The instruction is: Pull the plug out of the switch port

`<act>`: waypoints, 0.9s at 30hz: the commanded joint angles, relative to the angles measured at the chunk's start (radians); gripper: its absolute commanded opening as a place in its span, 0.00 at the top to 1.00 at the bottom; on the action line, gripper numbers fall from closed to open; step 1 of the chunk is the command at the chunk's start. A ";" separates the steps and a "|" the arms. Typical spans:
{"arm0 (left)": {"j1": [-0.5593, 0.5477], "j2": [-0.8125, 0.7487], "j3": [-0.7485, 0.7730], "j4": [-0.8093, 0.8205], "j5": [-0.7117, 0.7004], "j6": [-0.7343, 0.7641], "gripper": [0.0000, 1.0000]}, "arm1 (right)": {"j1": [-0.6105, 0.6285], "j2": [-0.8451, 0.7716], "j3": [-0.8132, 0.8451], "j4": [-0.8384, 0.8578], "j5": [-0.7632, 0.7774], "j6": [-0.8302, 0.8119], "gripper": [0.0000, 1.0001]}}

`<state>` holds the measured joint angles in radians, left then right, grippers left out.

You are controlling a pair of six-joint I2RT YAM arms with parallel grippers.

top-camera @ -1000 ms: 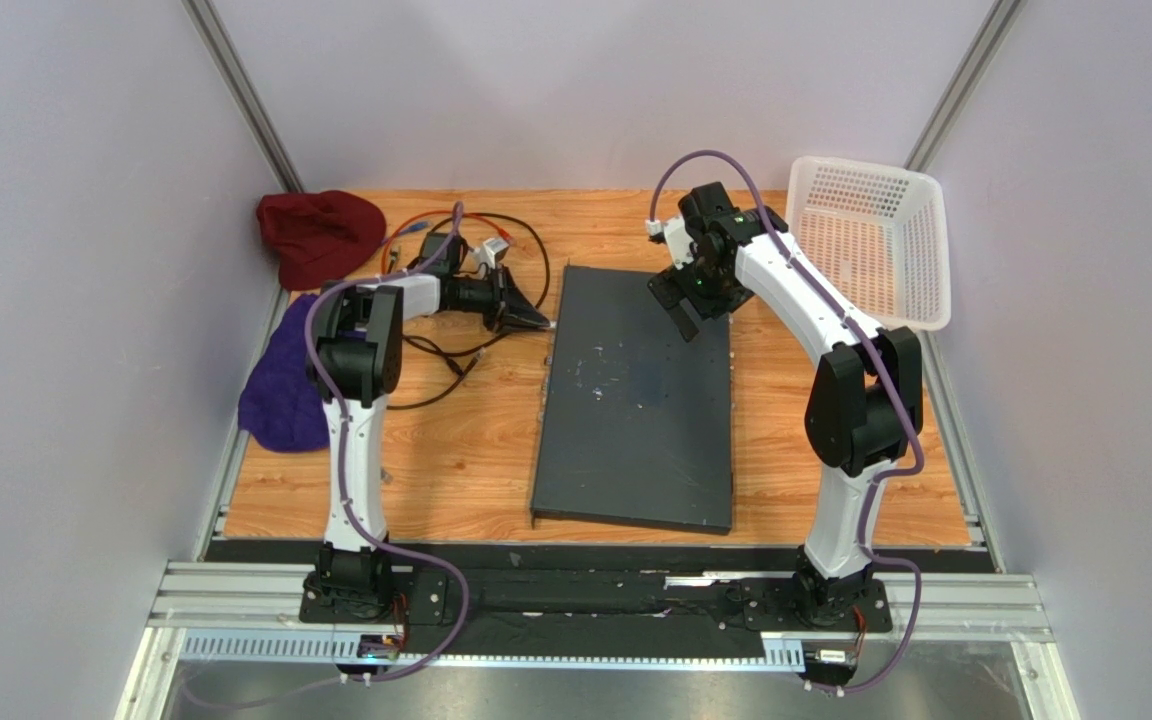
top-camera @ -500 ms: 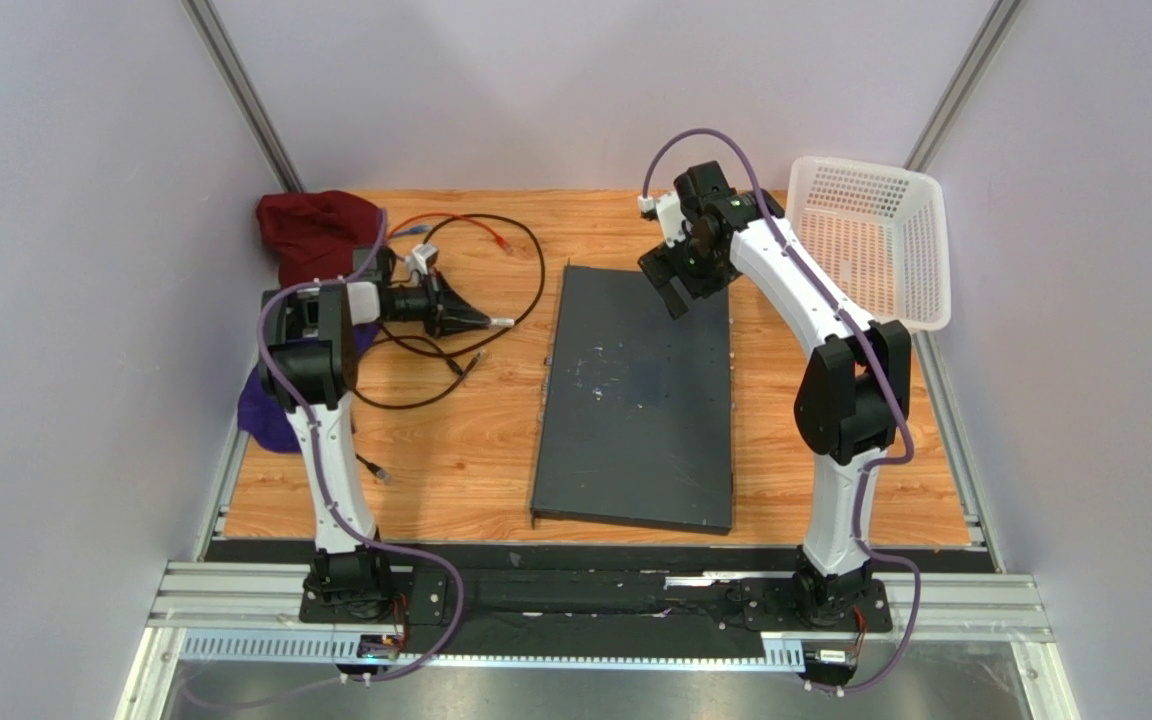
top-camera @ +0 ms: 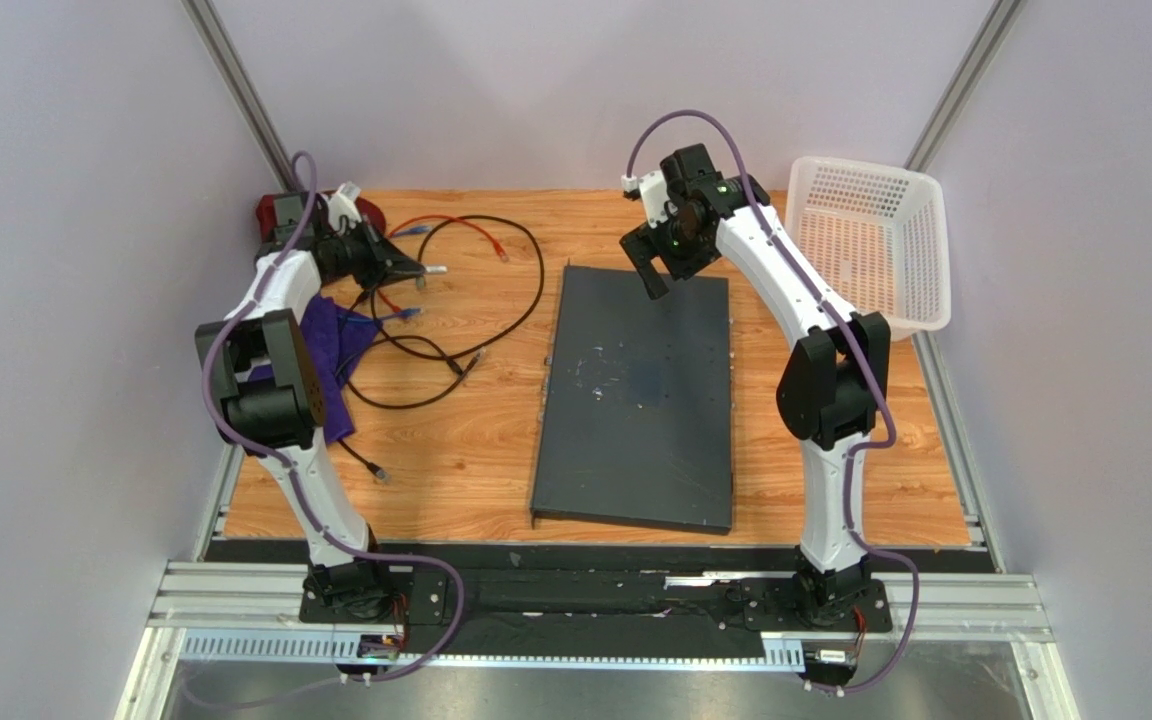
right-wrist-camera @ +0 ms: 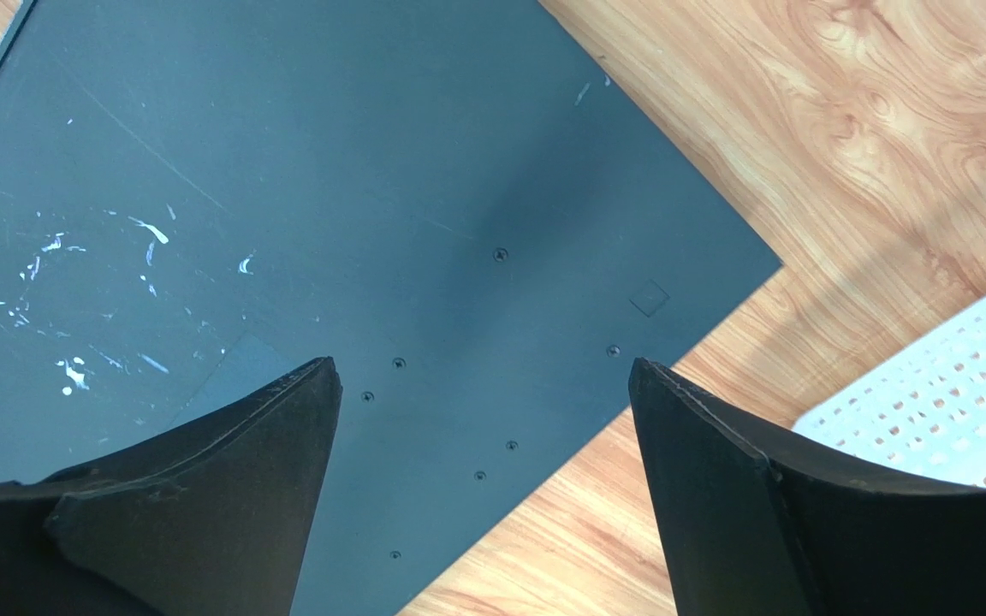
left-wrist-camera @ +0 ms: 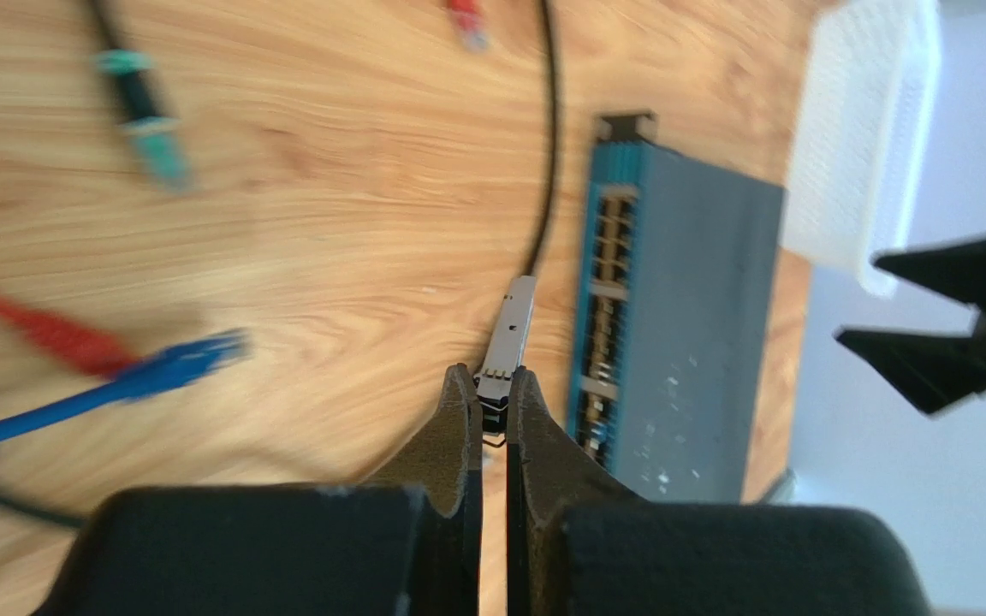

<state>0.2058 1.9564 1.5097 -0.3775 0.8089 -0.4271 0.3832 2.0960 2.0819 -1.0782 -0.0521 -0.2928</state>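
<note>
- The plug [left-wrist-camera: 509, 336], a small silver connector, is out of the switch [top-camera: 635, 398]. It sits over bare wood at the far left of the bench [top-camera: 462, 450], well apart from the port face.
- The left end effector [left-wrist-camera: 493, 385] is clamped on the near end of the plug, with its fingers pressed almost together around it.
- The switch lies flat in the middle of the bench. Its top is speckled with whitish marks. In the left wrist view, its teal port face runs along the long side that faces the left arm.
- The right end effector [right-wrist-camera: 482, 372] hangs above the far end of the switch. Its fingers are spread wide and hold nothing.
- A red cable [top-camera: 462, 228] and a blue cable [left-wrist-camera: 138, 379] lie loose near the plug.
- A purple cloth [top-camera: 334, 338] lies by the left arm.
- A white mesh basket [top-camera: 875, 240] stands at the far right corner.
</note>
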 commanded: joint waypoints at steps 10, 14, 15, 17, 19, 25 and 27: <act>0.012 0.190 0.118 0.025 0.055 -0.022 0.98 | 0.029 -0.047 -0.065 0.012 0.037 -0.011 0.12; -0.009 0.243 0.139 0.026 0.052 -0.042 0.81 | 0.040 -0.059 -0.100 0.020 0.082 -0.026 0.12; -0.017 0.249 0.158 -0.006 0.039 -0.036 0.75 | 0.043 -0.063 -0.105 0.023 0.095 -0.032 0.12; -0.025 0.253 0.230 -0.061 -0.051 0.017 0.59 | 0.043 -0.071 -0.126 0.027 0.116 -0.035 0.12; -0.028 0.253 0.303 -0.129 -0.159 0.047 0.53 | 0.049 -0.080 -0.143 0.029 0.121 -0.032 0.11; -0.031 0.158 0.339 -0.201 -0.214 0.120 0.45 | 0.074 -0.085 -0.181 0.032 0.130 -0.029 0.11; -0.042 0.124 0.302 -0.161 -0.134 0.134 0.45 | 0.085 -0.079 -0.177 0.031 0.130 -0.026 0.11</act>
<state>0.1761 2.2044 1.8385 -0.5343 0.6193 -0.3611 0.4427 2.0644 1.9064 -1.0733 0.0555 -0.3080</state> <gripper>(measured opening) 0.546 0.885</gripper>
